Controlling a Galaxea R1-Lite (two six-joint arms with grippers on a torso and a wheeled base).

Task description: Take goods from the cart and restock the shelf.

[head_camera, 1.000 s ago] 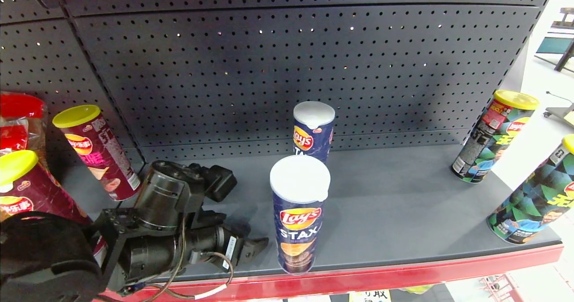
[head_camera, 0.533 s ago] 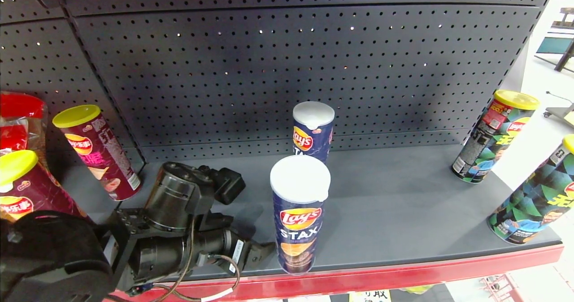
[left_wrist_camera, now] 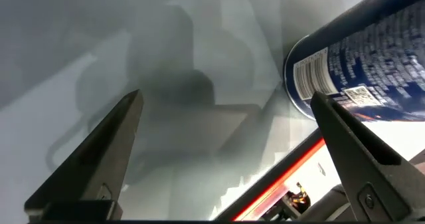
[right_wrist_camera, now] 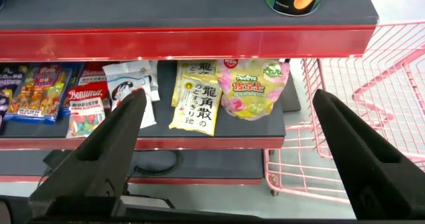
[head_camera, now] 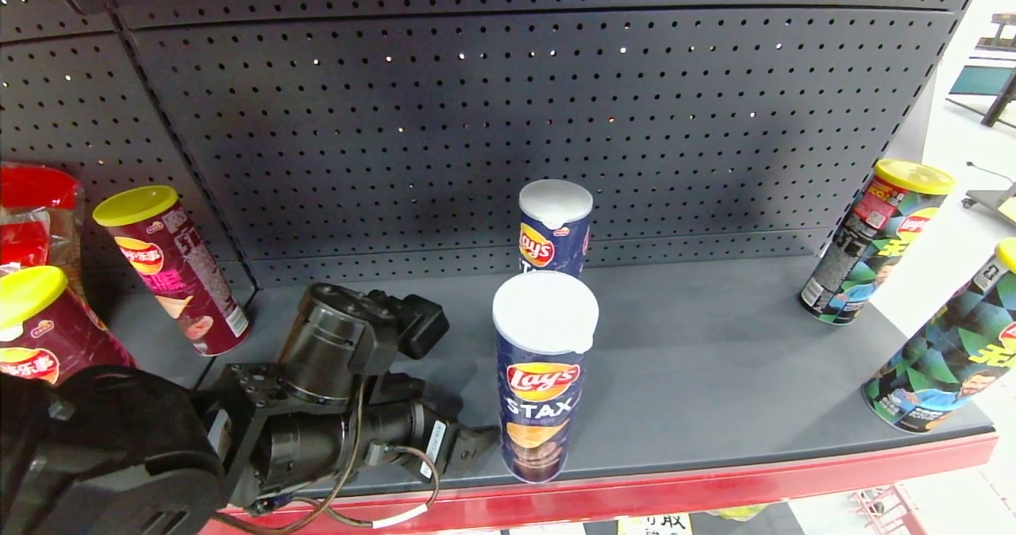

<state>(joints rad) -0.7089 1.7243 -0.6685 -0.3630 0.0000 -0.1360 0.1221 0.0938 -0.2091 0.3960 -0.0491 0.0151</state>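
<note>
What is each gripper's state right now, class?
Left gripper: open, holding nothing; the blue can stands by one fingertip.
Right gripper: open, holding nothing.

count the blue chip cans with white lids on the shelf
2. The front can stands at the edge of the shelf, beside the left gripper; the rear can stands right behind it, near the pegboard. None looks hidden.
</note>
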